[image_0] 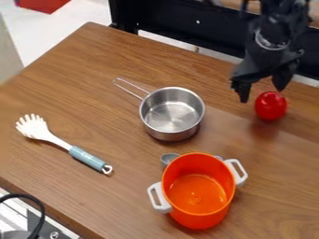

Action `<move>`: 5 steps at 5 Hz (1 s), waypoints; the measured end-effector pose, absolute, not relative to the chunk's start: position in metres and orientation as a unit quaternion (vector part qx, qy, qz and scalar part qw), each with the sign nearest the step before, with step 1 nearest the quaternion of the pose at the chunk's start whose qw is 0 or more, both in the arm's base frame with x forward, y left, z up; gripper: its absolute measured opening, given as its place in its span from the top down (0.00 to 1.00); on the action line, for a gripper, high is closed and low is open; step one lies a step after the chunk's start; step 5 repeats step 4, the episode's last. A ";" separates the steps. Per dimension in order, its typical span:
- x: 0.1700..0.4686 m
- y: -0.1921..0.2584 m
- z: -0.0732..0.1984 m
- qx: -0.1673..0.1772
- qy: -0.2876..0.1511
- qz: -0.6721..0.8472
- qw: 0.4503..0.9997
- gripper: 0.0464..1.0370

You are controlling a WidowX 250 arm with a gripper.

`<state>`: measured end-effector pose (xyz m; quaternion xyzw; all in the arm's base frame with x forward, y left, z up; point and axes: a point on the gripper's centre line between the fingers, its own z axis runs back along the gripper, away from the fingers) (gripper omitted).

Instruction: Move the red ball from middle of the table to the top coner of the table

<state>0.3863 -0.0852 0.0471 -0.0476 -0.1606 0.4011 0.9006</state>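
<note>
Black two-finger hand point(261, 94), released, at the glossy red ball point(271, 106) near the brown wooden desk's point(74, 79) far edge; ball probably light, slippery: grasp across its middle.

Place: apparently a robot lab | Signs: robot arm point(273, 35) and black frame point(181, 22) along the top edge of a wooden table point(74, 79)

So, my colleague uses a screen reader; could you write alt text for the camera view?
A black robot gripper hangs open by a red ball at the upper right of a wooden table. A steel saucepan sits mid-table, with an orange pot nearer the camera and a pasta fork to the left.
</note>
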 end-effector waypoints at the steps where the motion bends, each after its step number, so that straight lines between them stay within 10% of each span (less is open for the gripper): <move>1: 0.347 -0.055 0.050 -0.058 -0.163 0.361 0.917 0.04; 5: 0.288 0.044 0.061 -0.052 -0.184 0.302 0.934 0.04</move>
